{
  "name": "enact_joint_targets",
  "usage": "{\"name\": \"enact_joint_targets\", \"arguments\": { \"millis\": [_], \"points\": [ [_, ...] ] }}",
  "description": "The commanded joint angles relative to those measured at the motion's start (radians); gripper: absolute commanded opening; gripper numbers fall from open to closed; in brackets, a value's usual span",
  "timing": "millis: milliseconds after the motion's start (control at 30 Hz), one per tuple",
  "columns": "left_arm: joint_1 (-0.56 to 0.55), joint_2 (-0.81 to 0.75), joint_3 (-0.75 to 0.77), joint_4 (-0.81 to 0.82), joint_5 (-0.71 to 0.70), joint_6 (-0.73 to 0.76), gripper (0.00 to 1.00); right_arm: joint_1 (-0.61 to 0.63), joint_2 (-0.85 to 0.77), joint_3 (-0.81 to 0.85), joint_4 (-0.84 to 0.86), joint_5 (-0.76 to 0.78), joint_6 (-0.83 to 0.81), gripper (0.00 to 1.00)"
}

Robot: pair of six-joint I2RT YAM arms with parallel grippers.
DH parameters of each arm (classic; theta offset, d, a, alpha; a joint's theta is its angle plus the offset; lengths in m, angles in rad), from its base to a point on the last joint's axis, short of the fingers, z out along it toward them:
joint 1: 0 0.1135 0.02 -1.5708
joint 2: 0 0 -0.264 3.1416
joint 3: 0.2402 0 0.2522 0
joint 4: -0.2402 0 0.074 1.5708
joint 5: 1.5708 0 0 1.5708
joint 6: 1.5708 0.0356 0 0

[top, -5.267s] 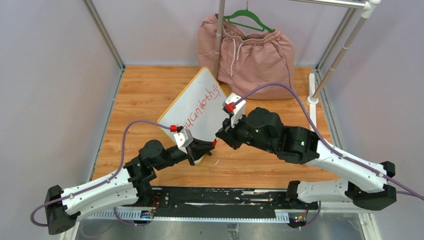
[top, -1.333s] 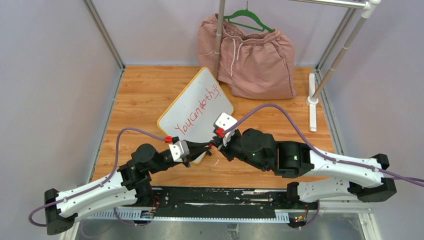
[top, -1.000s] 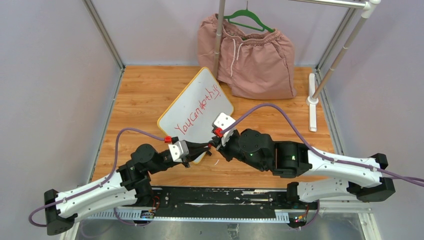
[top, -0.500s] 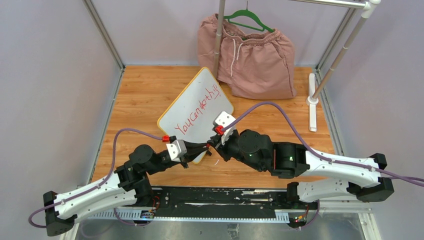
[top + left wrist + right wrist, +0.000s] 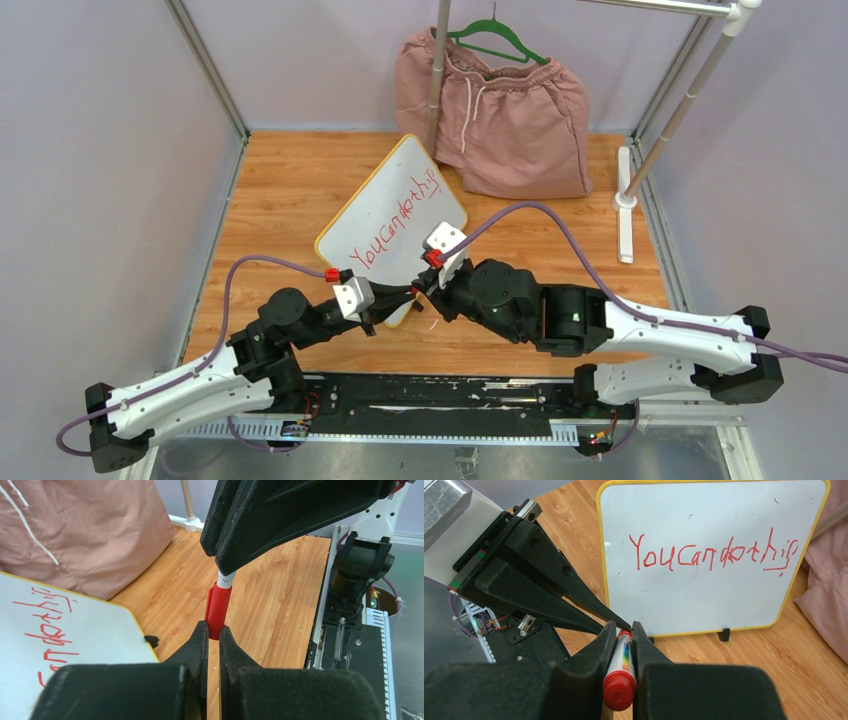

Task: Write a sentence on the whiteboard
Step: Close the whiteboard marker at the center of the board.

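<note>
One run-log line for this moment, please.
left gripper: shut on red cap | right gripper: shut on marker | cap: on marker tip | whiteboard: red sentence written

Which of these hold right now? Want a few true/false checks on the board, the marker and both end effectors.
1. The whiteboard carries one line of red writing. True.
2. The right end effector is shut on a marker. True.
3. The left end effector is open and holds nothing. False: it is shut on the red cap, which meets the marker's tip.
4. The whiteboard lies on top of the pink shorts. False: it rests on the wooden table, and the shorts lie past its far corner.
</note>
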Motion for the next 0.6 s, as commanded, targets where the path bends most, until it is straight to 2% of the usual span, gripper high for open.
{"name": "enact_joint_targets", "arguments": {
  "millis": [0, 567],
  "points": [
    [-0.008, -0.019, 0.084, 0.142, 0.020, -0.015, 0.00, -0.008, 0.042, -0.006, -0.055, -0.018, 0.020, 0.00],
    [-0.008, -0.048, 0.115, 0.161, 0.015, -0.012, 0.00, -0.045, 0.093, 0.004, -0.097, -0.030, 0.080, 0.00]
  ]
}}
